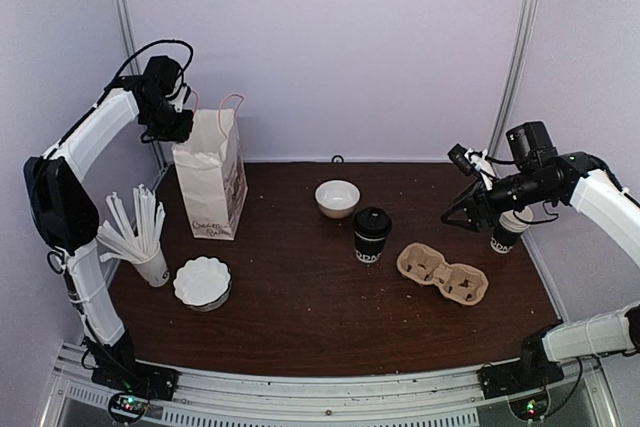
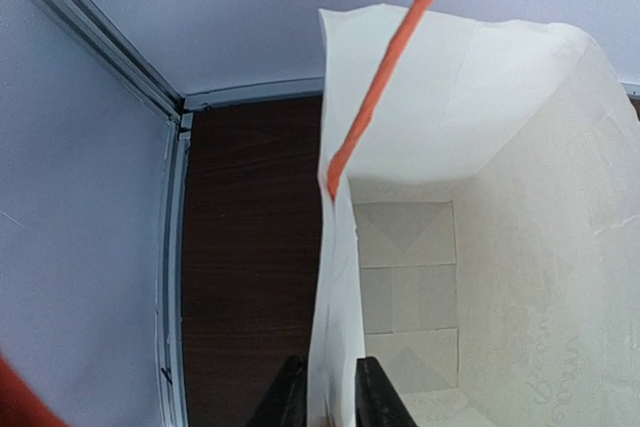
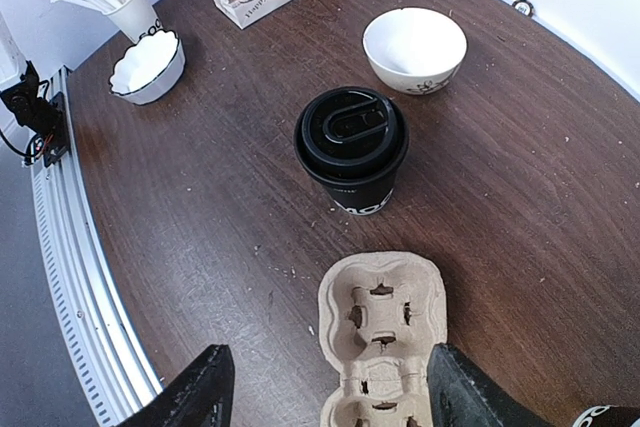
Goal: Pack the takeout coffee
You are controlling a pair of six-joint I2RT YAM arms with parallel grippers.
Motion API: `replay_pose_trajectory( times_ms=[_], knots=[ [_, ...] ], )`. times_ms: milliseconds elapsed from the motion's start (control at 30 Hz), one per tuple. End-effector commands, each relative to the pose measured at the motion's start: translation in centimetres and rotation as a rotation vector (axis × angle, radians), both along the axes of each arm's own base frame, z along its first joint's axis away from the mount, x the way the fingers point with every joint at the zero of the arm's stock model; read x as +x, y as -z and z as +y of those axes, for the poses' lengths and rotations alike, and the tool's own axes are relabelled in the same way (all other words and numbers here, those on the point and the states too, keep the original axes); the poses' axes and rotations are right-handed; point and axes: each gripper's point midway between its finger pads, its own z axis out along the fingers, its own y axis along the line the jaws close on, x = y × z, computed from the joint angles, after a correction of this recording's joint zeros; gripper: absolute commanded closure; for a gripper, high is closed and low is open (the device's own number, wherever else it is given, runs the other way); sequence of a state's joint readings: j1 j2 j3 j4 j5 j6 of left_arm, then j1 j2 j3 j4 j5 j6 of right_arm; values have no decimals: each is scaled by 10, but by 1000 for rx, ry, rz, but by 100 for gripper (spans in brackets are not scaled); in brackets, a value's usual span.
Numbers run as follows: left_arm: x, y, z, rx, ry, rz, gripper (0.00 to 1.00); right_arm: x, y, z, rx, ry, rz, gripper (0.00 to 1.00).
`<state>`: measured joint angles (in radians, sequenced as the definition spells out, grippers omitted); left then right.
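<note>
Our left claw (image 2: 332,399) is narrow, pinching one side wall of the white paper bag (image 2: 520,197) at its rim, with one finger outside and one inside. We see the bag standing upright and open at the far left of the dark wooden surface (image 1: 300,317), its orange handle (image 2: 390,77) crossing the wrist view.

Our right claw (image 3: 330,397) hangs wide and holds nothing, above the near end of the brown pulp cup carrier (image 3: 380,327).

We find the takeout coffee (image 3: 350,147) upright near the middle of the surface, lid on, just beyond the carrier and well apart from the bag. A white bowl (image 3: 414,47) sits behind it. A lidless cup (image 1: 508,230) stands at the right edge, partly hidden by the right arm. At the left front we see a fluted dish (image 1: 202,282) beside a cup of white sticks (image 1: 150,265).
</note>
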<state>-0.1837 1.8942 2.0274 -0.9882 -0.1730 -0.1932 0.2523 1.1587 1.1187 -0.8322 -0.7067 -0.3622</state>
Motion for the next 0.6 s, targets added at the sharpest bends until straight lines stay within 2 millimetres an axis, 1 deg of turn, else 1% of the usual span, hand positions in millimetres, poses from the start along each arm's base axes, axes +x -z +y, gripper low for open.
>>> replay_pose_trajectory(
  times_ms=[0, 100, 200, 233, 300, 367, 433, 567],
  knots=[
    [9, -17, -2, -29, 10, -57, 85, 2, -1, -3, 8, 14, -16, 30],
    [7, -23, -8, -59, 39, -65, 90, 2, -1, -3, 8, 17, -15, 30],
    [1, -41, -22, -111, 100, -101, 93, 4, -1, -4, 7, 21, -12, 30],
    [-1, -50, -27, -126, 131, -123, 94, 4, 0, -4, 7, 22, -9, 30],
    [-10, -69, -49, -162, 233, -169, 100, 6, 0, -4, 6, 28, -5, 30],
    [-21, -87, -70, -178, 317, -205, 100, 8, 1, -5, 3, 37, 2, 30],
    [-34, -107, -85, -197, 381, -244, 100, 12, 2, -9, -19, 56, 2, 30],
    [-65, -146, -108, -256, 490, -322, 100, 23, -3, -21, -83, 110, -20, 30]
  ],
)
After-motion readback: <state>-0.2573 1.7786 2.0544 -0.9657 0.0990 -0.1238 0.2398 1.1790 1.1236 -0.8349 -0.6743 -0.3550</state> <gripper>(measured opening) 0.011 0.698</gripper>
